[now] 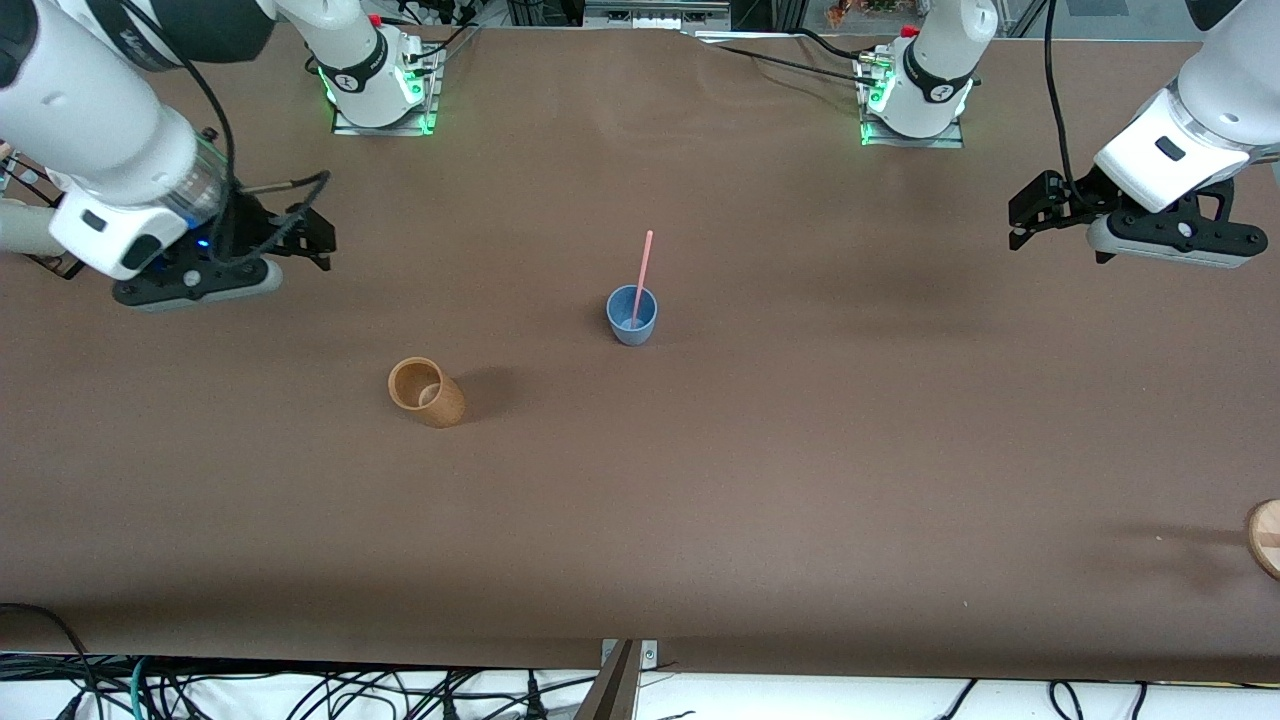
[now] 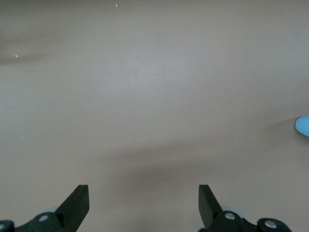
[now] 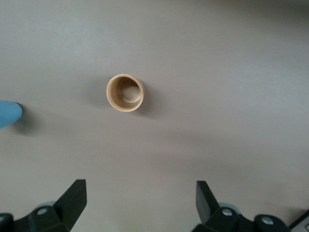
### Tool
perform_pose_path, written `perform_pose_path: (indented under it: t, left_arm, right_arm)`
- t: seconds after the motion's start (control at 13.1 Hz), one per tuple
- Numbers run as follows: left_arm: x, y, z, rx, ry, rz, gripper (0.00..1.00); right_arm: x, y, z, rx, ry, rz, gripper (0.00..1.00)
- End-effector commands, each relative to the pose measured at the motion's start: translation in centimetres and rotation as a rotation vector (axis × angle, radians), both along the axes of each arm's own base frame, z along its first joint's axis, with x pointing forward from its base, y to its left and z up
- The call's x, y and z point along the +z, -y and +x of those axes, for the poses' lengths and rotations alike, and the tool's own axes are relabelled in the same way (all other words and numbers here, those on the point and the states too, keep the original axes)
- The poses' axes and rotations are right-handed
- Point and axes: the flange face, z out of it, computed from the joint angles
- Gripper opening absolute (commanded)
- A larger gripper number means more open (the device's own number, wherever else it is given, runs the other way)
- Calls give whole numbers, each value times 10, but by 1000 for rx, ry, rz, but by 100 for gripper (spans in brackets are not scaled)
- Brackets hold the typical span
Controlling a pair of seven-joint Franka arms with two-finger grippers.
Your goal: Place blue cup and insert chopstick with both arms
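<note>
The light-blue cup (image 1: 632, 316) stands upright at the table's middle. The pink chopstick (image 1: 643, 272) stands in it, leaning against the rim. My left gripper (image 1: 1020, 225) is open and empty, up over bare table at the left arm's end. My right gripper (image 1: 318, 240) is open and empty, up over bare table at the right arm's end. The left wrist view shows the open left gripper (image 2: 144, 198) over bare table and a sliver of the blue cup (image 2: 303, 125). The right wrist view shows the open right gripper (image 3: 140, 193) and an edge of the blue cup (image 3: 7, 113).
A tan wooden-looking cup (image 1: 426, 391) stands nearer to the front camera than the blue cup, toward the right arm's end; it also shows in the right wrist view (image 3: 125, 93). A round wooden object (image 1: 1266, 537) sits at the table's edge at the left arm's end.
</note>
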Motion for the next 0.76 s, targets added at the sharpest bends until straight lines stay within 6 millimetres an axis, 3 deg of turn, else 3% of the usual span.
perform_pose_path:
  t: [0.0, 0.15, 0.31, 0.69]
  left_arm:
    - [6, 2, 3, -14, -7, 4, 100]
    - [6, 3, 2, -15, -7, 4, 100]
    - [6, 3, 2, -15, -7, 4, 100]
    - [6, 3, 2, -18, -9, 4, 100]
  right_arm:
    - [3, -2, -10, 2, -3, -16, 100]
    - [11, 6, -20, -45, -19, -18, 100]
    - [17, 27, -22, -70, -16, -17, 100]
    - [19, 30, -25, -68, -32, -19, 100]
